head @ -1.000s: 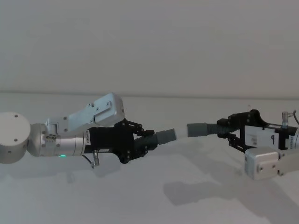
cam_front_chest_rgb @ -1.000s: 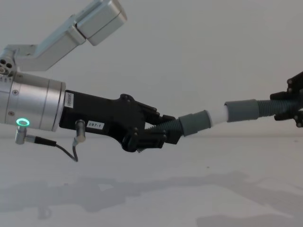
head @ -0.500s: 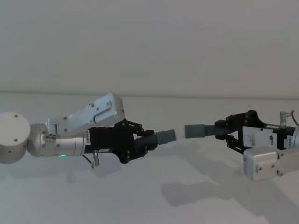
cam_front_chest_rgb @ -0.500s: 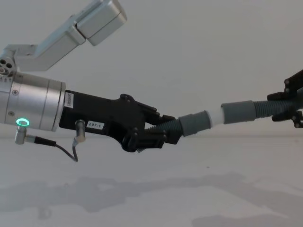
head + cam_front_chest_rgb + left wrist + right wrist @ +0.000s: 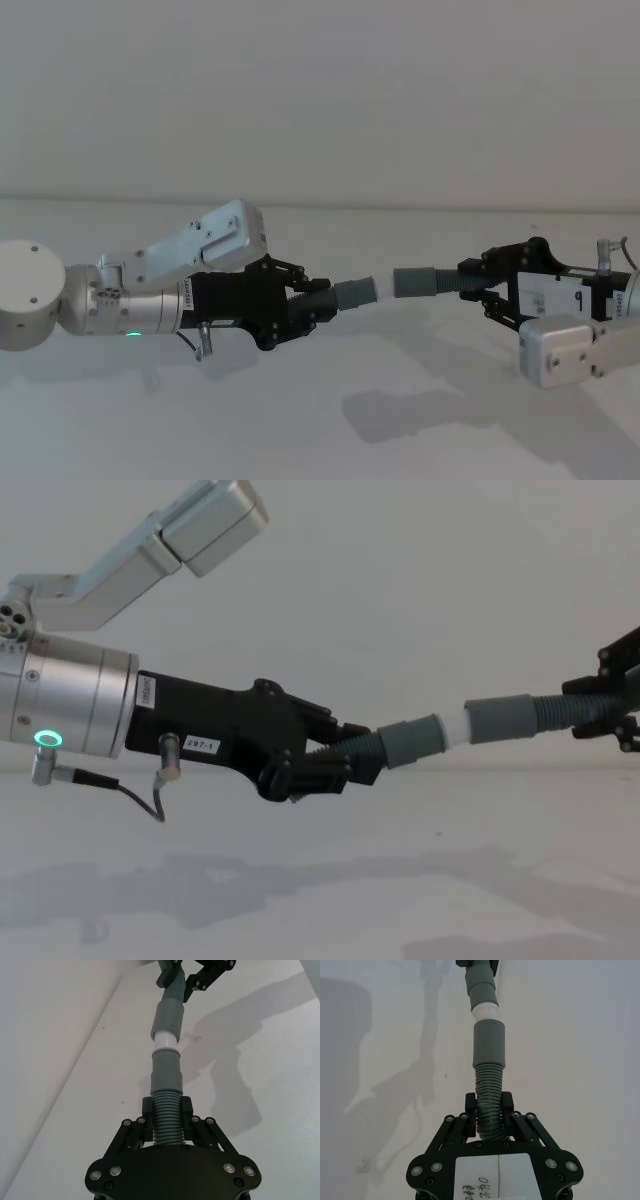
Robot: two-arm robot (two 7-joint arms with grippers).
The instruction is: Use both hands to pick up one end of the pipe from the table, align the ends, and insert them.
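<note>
1. The left gripper point(image 5: 312, 308) reached in from the left, held above the table point(image 5: 300, 430), on a silver wrist with a green ring light point(image 5: 45, 739).
2. Its fingers point(image 5: 186, 1108) were clamped on the ribbed body of the left hose piece point(image 5: 352, 750), grasping it just behind the cuff.
3. That piece ended in a smooth grey cuff with a white tip point(image 5: 455, 726), which pointed to the right and slightly upward in the chest view.
4. The right gripper point(image 5: 478, 285) came in from the right at about the same height, also off the table.
5. Its fingers point(image 5: 506, 1101) were closed around the ribbed part of the right hose piece point(image 5: 488, 1095), gripping it firmly.
6. That piece ended in a plain grey sleeve point(image 5: 418, 281), which pointed left toward the other piece.
7. In the chest view the white tip met the mouth of the plain sleeve point(image 5: 500, 718), and the two pieces lay nearly in one line.
8. How far the tip sat inside the sleeve could not be told.
9. Both hose pieces hung in the air between the two grippers, with their shadows falling on the table below.
</note>
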